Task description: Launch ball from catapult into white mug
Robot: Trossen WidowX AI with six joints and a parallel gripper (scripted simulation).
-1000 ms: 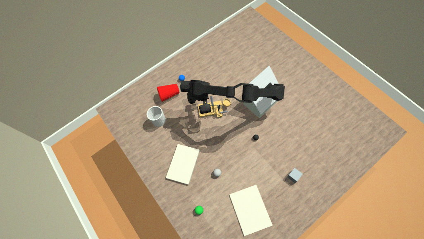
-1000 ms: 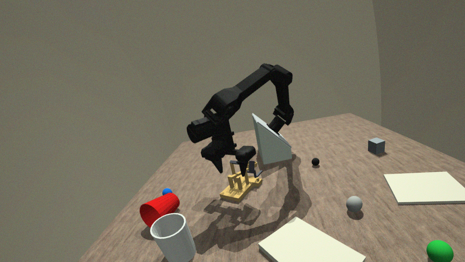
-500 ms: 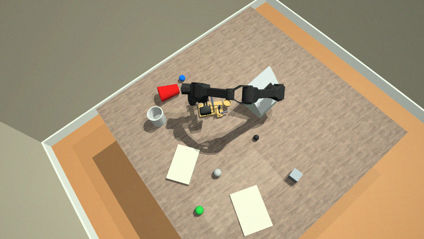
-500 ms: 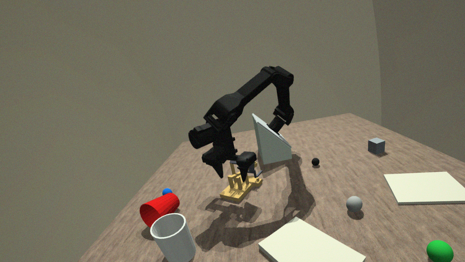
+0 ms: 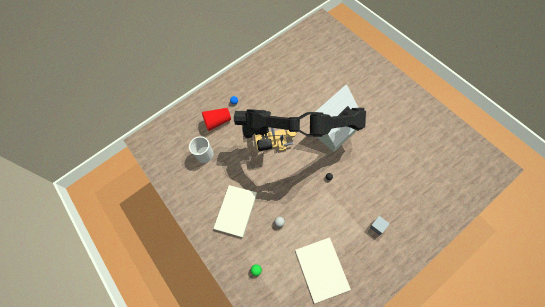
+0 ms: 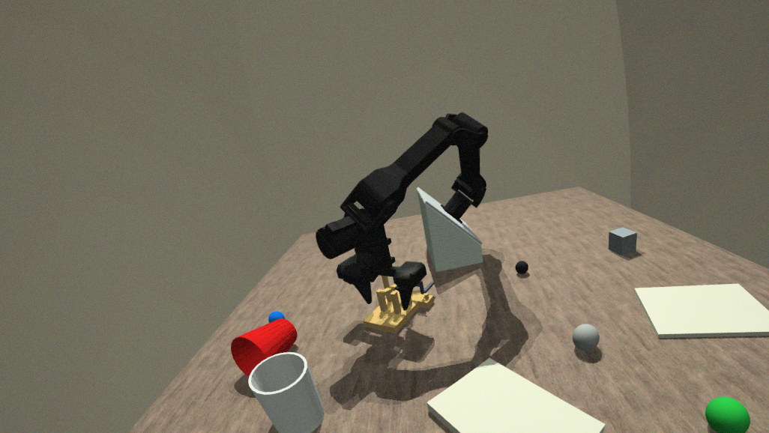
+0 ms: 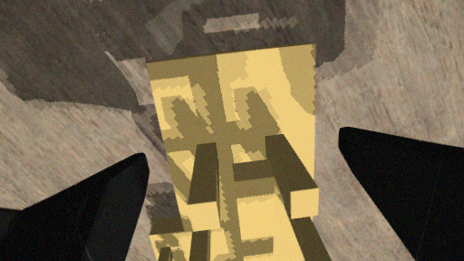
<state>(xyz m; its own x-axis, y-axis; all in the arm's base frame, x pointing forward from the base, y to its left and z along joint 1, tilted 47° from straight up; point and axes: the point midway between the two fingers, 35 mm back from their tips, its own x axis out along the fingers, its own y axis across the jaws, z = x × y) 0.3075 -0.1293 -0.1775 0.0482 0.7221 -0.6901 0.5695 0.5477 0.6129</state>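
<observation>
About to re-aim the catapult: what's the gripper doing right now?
Gripper: open wide, holding nothing, one finger on each side of the catapult, not touching it.
</observation>
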